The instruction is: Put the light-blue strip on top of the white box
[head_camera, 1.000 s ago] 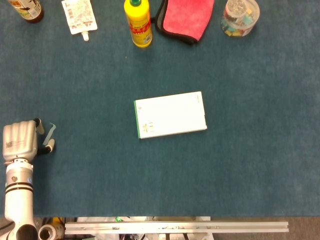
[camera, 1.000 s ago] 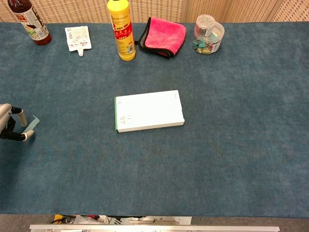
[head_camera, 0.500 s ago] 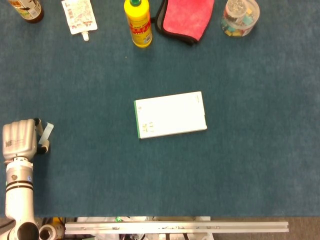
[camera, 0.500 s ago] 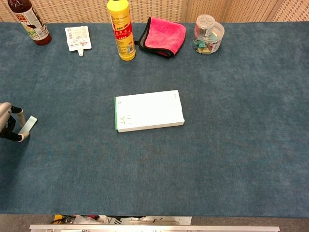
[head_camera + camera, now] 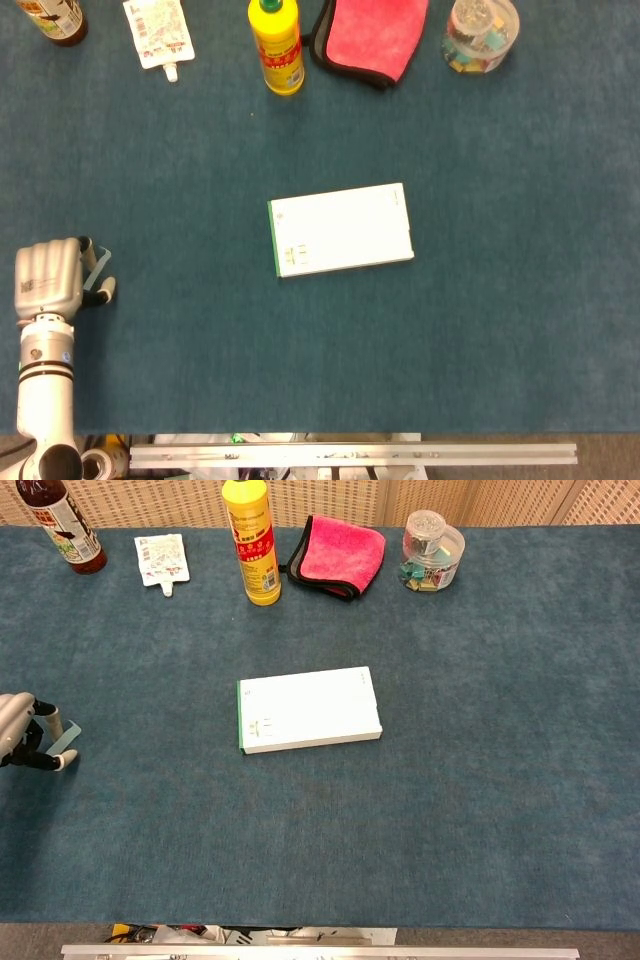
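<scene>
The white box [image 5: 341, 229] [image 5: 309, 710] lies flat near the middle of the blue table, a green edge on its left side. My left hand [image 5: 48, 279] [image 5: 18, 737] is at the table's left edge and pinches the light-blue strip [image 5: 98, 264] [image 5: 64, 740] between thumb and a finger. The strip is small, pale and tilted, sticking out to the right of the hand. The box lies far to the right of the hand. My right hand shows in neither view.
Along the far edge stand a dark sauce bottle [image 5: 62, 522], a white pouch [image 5: 162, 559], a yellow bottle [image 5: 250, 542], a pink cloth [image 5: 340, 554] and a clear jar of clips [image 5: 432, 550]. A metal rail [image 5: 350, 455] runs along the near edge.
My left hand with the strip has shifted slightly right after a small dip to the left. The strip's tilt has changed a little. The box has not moved.
</scene>
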{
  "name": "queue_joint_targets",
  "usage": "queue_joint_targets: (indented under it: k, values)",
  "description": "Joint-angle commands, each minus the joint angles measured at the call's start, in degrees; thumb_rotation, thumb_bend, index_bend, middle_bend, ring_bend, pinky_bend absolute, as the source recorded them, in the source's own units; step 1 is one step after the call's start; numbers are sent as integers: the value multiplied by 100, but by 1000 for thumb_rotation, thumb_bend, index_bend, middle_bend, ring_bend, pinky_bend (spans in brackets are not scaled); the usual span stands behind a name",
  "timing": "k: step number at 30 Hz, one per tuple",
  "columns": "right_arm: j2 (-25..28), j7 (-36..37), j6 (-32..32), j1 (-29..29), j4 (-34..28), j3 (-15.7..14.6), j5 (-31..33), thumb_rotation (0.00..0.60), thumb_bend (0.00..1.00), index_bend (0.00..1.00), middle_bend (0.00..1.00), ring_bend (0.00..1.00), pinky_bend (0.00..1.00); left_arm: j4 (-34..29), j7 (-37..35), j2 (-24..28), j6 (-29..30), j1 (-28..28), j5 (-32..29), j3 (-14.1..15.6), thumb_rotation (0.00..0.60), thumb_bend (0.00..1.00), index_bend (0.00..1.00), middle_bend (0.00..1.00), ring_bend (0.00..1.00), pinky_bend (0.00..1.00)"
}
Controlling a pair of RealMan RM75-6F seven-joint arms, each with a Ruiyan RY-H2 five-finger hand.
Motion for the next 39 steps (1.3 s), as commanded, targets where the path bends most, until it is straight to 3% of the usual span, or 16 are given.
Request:
queue_joint_targets:
  k: [1, 9, 15, 27, 39]
  values:
    - [1, 9, -5, -4, 9, -3, 3, 600, 263, 467, 622, 583, 722, 6, 11, -8, 4, -11, -10, -4, 423, 258, 527, 840, 920, 983]
    - [2, 31, -17, -5, 22, -9, -11, 600, 263, 467, 622, 583, 722, 29, 31, -35, 41, -32, -51, -12, 425, 314, 549, 851, 927, 990]
    - [8, 23, -17, -12, 11, -12, -5, 600, 263, 467, 622, 583, 722, 54, 27, -48, 32, -42, -68, -1, 505, 359, 572, 862, 934, 998]
    - [23, 21, -16, -18, -13, -11, -2, 600, 261, 467, 622, 584, 722, 114, -21, -67, -10, -77, -42, 7, 600, 380, 595, 873, 943, 1000]
    - [8, -93, 1, 6, -112, 18, -14, 600, 259, 467, 622, 586, 722, -2, -349, 98, -44, -355, 1024, 33, 600, 388, 590, 876, 943, 1000]
